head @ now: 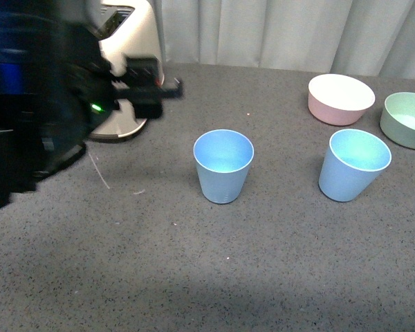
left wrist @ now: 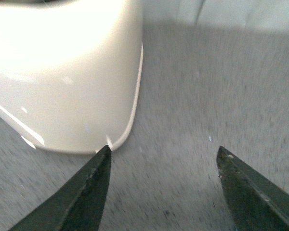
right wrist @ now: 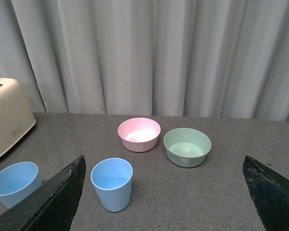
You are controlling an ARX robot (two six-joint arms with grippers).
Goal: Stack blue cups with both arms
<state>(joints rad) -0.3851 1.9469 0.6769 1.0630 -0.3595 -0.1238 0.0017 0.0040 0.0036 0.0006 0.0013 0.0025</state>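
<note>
On the table (head: 194, 277), two blue cups (head: 223, 166) (head: 354, 164) stand upright, apart: pale, matte, tapered. My left gripper (left wrist: 163, 147) and right gripper (right wrist: 164, 157) are spread wide.

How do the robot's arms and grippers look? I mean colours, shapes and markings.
The left arm is black and bulky, blurred here, with a small green light and a blue patch. The left gripper has dark, flat jaws that taper to points. The right gripper has black, wedge-shaped jaws with a rough surface.
</note>
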